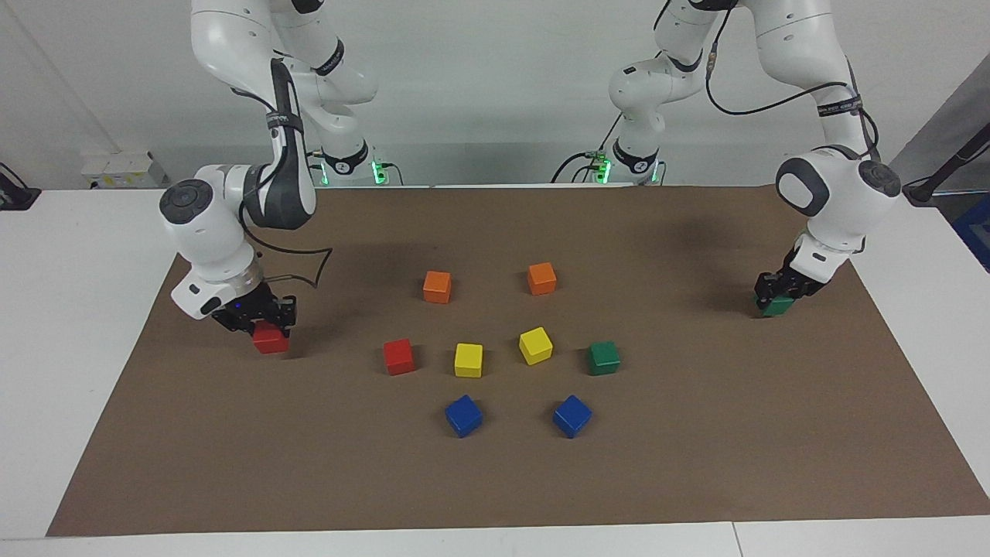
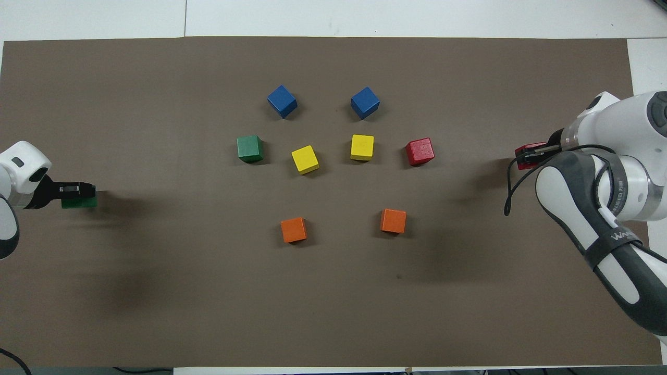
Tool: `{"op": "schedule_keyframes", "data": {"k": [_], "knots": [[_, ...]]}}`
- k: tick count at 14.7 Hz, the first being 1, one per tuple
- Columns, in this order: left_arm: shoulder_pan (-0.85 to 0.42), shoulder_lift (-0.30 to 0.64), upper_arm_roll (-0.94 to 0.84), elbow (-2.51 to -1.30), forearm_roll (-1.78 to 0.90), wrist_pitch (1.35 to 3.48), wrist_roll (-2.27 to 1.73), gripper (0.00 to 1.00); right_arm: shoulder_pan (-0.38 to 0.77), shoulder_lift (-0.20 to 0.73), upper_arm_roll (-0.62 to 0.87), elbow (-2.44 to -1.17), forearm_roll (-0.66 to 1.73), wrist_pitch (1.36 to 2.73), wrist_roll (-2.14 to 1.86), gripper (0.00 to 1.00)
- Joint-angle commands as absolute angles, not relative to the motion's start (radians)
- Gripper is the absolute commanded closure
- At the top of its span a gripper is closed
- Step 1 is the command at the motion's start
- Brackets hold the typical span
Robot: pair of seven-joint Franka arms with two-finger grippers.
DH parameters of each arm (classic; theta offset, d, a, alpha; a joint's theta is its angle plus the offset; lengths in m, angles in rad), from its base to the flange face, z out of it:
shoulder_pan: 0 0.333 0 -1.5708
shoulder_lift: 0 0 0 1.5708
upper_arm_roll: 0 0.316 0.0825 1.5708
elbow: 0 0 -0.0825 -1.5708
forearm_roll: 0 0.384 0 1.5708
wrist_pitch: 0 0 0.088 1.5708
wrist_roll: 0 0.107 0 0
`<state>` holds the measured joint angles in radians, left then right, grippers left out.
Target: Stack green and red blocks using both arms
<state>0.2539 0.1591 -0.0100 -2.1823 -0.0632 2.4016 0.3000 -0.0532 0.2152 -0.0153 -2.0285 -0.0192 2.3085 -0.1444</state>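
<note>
- At the left arm's end of the brown mat (image 1: 495, 480), a dark green cube (image 1: 776, 306) is clamped between the fingertips of the left gripper (image 1: 781, 292), low at the mat; whether the cube rests on it can't be told.
- At the right arm's end, a red cube (image 1: 271, 339) is gripped the same way by the right gripper (image 1: 259, 317), fingers closed onto it, held up above the mat.
- In the middle of the mat, eight loose cubes are laid out, none touching, all well apart from both grippers.
- A second red cube (image 1: 399, 357) is found in the middle row, toward the right arm's end.
- A second green cube (image 1: 603, 358) is found in that same row, toward the left arm's end.
- Between those two, a pair of yellow cubes (image 1: 468, 360) is seen, one of them turned a bit.
- Nearer to the robots than that row, two orange cubes (image 1: 437, 287) are set side by side with a gap.
- Farther from the robots, two blue cubes (image 1: 463, 415) are set, both rotated corner-on.
- In the overhead view the held green cube (image 2: 79, 202) and held red cube (image 2: 529, 155) are partly covered by the grippers.
</note>
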Motion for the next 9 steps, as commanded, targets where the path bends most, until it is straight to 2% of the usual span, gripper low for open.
{"op": "schedule_keyframes", "data": {"k": [1,6,7,9], "knots": [[0.268,0.187,-0.018,-2.195,-0.044,2.454,0.311,1.00,-0.064,0.222,-0.008,-2.068,-0.009,2.368,-0.133,1.00],[0.268,0.201,-0.012,-2.184,-0.005,2.456,0.325,1.00,-0.074,0.247,-0.006,-2.089,-0.011,2.416,-0.138,1.00],[0.268,0.201,-0.014,-2.183,0.030,2.453,0.325,0.01,-0.074,0.248,-0.006,-2.089,-0.011,2.422,-0.137,1.00],[0.270,0.202,-0.014,-2.145,0.038,2.401,0.331,0.00,-0.075,0.252,-0.006,-2.091,-0.011,2.427,-0.137,1.00]]}}
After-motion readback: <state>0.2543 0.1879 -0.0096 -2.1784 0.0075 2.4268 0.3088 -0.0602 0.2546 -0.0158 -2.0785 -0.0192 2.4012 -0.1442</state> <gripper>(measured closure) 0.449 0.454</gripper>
